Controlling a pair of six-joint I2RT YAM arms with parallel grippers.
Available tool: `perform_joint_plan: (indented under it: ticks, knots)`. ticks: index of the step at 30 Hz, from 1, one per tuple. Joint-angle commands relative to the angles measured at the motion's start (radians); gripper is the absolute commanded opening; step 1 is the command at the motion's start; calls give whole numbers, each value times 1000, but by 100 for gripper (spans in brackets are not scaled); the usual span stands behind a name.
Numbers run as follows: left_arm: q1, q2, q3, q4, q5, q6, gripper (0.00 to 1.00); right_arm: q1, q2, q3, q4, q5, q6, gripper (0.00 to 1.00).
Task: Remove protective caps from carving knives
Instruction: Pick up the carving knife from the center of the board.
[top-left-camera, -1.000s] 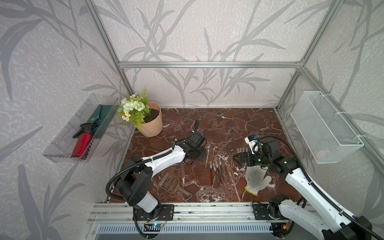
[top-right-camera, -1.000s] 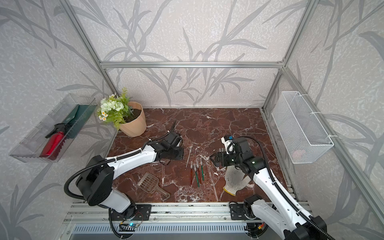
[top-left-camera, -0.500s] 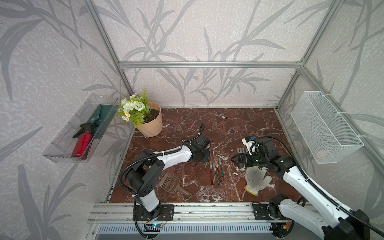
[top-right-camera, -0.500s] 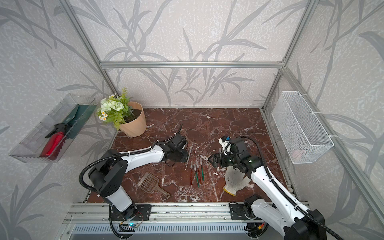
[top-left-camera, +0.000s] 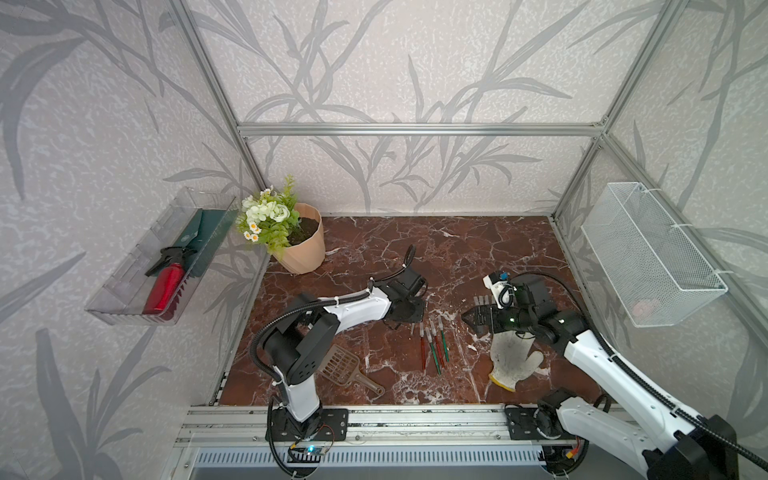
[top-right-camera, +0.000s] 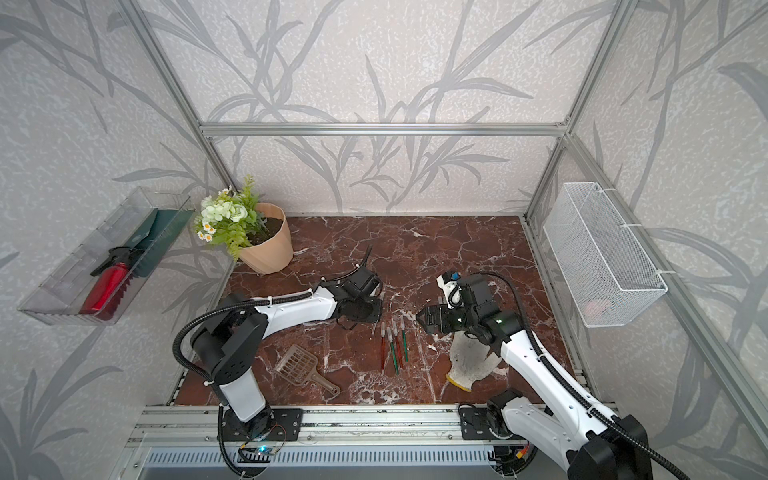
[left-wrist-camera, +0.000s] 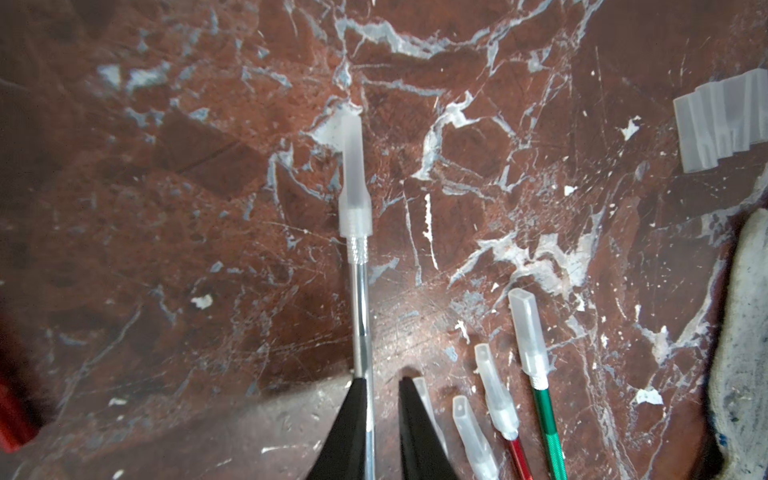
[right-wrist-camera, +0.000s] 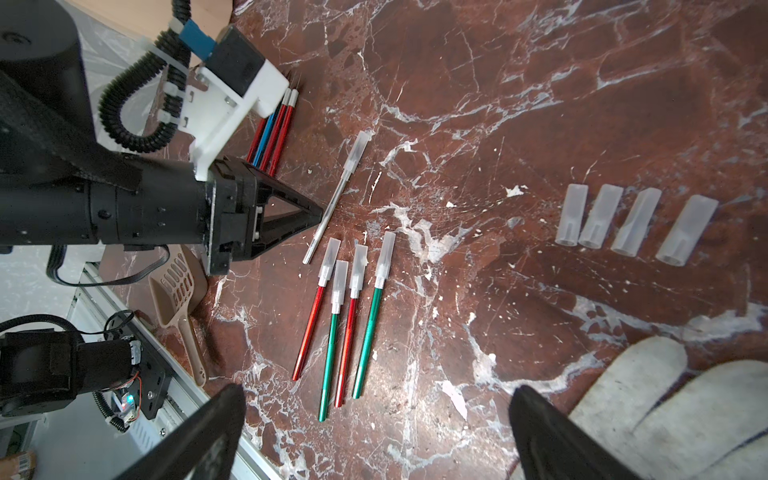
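Observation:
A silver carving knife (right-wrist-camera: 328, 216) lies on the marble floor with its protective cap (right-wrist-camera: 358, 151) on. My left gripper (left-wrist-camera: 382, 380) is low over it, jaws narrowly open. The shaft (left-wrist-camera: 360, 311) runs between them against one finger, with a gap to the other. Both top views show this gripper (top-left-camera: 411, 319) (top-right-camera: 371, 319). Several capped red and green knives (right-wrist-camera: 349, 324) lie side by side nearby. Several loose caps (right-wrist-camera: 636, 224) stand in a row. Bare red and blue knives (right-wrist-camera: 272, 129) lie partly behind the left arm. My right gripper (right-wrist-camera: 376, 391) hovers wide open, holding nothing.
A white work glove (top-left-camera: 513, 361) lies under the right arm. A brown slotted scoop (top-left-camera: 345, 368) sits front left. A flower pot (top-left-camera: 305, 249) stands at the back left. A clear wall tray (top-left-camera: 124, 299) holds a red spray bottle, and a wire basket (top-left-camera: 648, 253) hangs on the right wall.
My left gripper has moved right, and slightly forward and down, from the bare knives onto the silver knife, and its jaws have narrowed slightly. The right arm has edged left a little.

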Motion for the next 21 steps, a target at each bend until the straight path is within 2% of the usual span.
perform_joint_plan:
  ticks: [1,21]
  knots:
    - [-8,10,27,-30,-13,-10,18,9,-7,-2,22,5,5,99]
    - [-18,73,45,-62,-68,-7,19,15,-18,-20,17,15,7,100]
